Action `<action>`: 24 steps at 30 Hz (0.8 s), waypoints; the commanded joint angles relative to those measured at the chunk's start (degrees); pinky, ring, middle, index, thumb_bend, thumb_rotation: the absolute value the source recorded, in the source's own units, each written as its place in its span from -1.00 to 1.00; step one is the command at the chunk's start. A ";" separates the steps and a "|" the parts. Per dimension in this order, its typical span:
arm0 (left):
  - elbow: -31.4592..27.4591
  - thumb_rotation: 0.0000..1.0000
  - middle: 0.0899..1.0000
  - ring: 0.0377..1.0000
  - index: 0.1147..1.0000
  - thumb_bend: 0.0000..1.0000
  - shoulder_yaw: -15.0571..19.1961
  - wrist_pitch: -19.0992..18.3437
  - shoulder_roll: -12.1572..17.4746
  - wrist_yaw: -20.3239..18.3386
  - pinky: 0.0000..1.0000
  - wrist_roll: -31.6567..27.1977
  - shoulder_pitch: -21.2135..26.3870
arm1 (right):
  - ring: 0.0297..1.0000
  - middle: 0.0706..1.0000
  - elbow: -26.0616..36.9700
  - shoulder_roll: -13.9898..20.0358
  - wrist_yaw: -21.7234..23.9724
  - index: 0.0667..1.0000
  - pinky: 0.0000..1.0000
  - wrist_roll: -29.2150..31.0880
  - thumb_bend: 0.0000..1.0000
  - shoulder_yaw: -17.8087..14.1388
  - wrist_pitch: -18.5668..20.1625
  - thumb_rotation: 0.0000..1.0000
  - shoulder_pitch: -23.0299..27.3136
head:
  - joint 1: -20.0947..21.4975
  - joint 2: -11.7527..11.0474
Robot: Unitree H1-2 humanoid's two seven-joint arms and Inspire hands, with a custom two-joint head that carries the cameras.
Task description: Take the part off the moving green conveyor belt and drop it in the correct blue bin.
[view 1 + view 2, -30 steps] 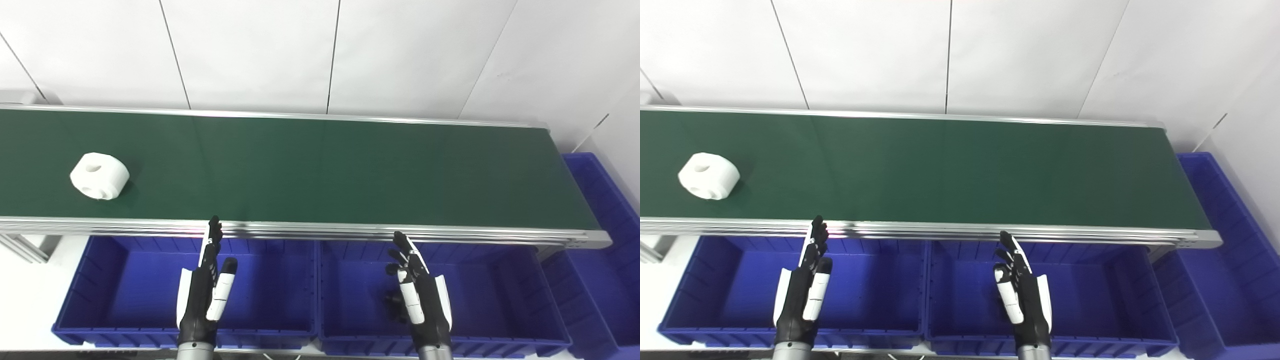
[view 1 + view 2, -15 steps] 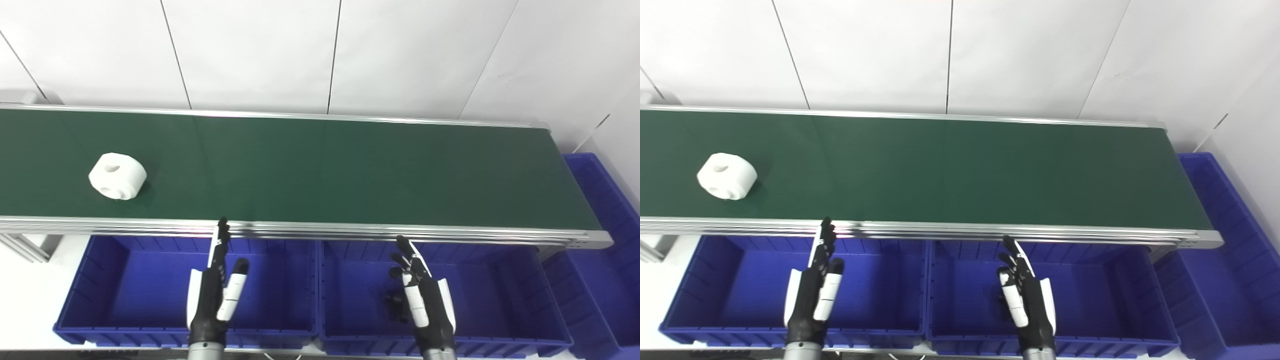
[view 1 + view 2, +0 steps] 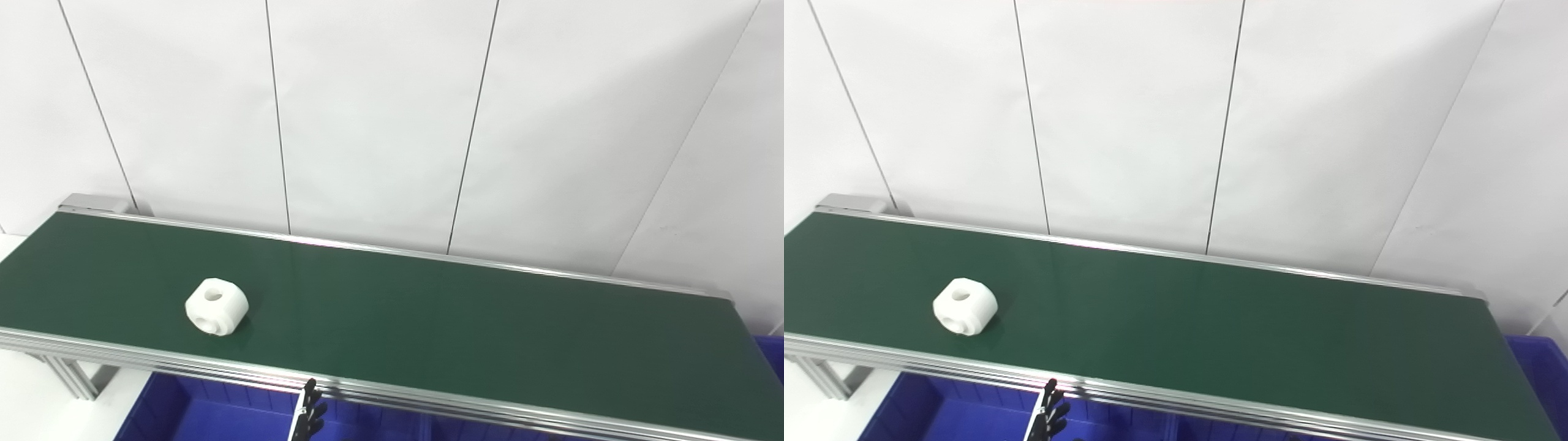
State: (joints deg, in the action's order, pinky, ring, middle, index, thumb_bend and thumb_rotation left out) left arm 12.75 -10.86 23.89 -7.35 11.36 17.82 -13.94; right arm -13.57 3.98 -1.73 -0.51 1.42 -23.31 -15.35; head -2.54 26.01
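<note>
A white, rounded part [image 3: 217, 307] with a hole in its top lies on the green conveyor belt [image 3: 465, 331], left of centre and nearer the front rail. Only the dark fingertips of my left hand [image 3: 308, 418] show at the bottom edge. They point straight up in front of the belt's front rail, right of the part and below it, and hold nothing. The part also shows in the right eye view [image 3: 964, 306], as do the left hand's fingertips [image 3: 1048, 414]. My right hand is out of the picture.
Under the belt's front rail, a strip of a blue bin [image 3: 202, 416] shows at the bottom left. A corner of another blue bin [image 3: 1540, 367] lies past the belt's right end. A white panelled wall stands behind the belt.
The camera has tilted up, so the bins and both hands have mostly slid down out of the picture. The white part has ridden rightward along the belt, closer to my left hand.
</note>
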 commanded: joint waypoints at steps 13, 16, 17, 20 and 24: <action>-12.88 -0.01 0.83 0.76 0.99 0.80 -4.05 0.12 -0.72 -3.08 0.58 0.71 0.82 | 0.96 1.00 4.43 0.40 0.89 1.00 0.96 -0.73 0.46 0.04 -1.29 1.00 -0.26 | -1.95 2.69; -18.77 -0.29 0.69 0.62 0.83 0.97 -3.69 -2.83 0.12 -4.25 0.44 0.85 2.24 | 0.96 1.00 4.34 0.24 0.73 1.00 0.97 -1.53 0.47 0.12 -1.74 1.00 -0.13 | -1.44 2.89; -21.70 -0.32 0.68 0.59 0.79 0.99 -3.12 -5.02 1.02 -5.26 0.42 1.21 3.32 | 0.96 1.00 4.38 0.03 0.70 1.00 0.97 -1.56 0.47 0.15 -1.80 1.00 -0.07 | -0.94 3.33; -26.95 -0.46 0.56 0.43 0.63 1.00 -0.96 -9.67 4.78 -7.89 0.24 4.93 7.21 | 0.94 1.00 4.36 -0.51 0.69 0.98 0.90 -1.46 0.53 0.17 -1.85 1.00 0.11 | -0.08 3.73; -29.99 -0.43 0.60 0.50 0.66 1.00 1.14 -14.41 11.10 -13.00 0.27 8.67 13.42 | 0.90 0.96 3.86 -0.70 0.86 0.93 0.81 -1.23 0.59 0.01 -2.16 1.00 0.61 | 0.38 4.71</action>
State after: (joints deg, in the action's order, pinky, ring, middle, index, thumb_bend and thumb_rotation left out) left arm -15.30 -10.05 10.16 3.06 -0.56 25.62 -2.19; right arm -11.06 3.37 -0.97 -1.73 1.58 -23.28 -15.33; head -2.37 30.41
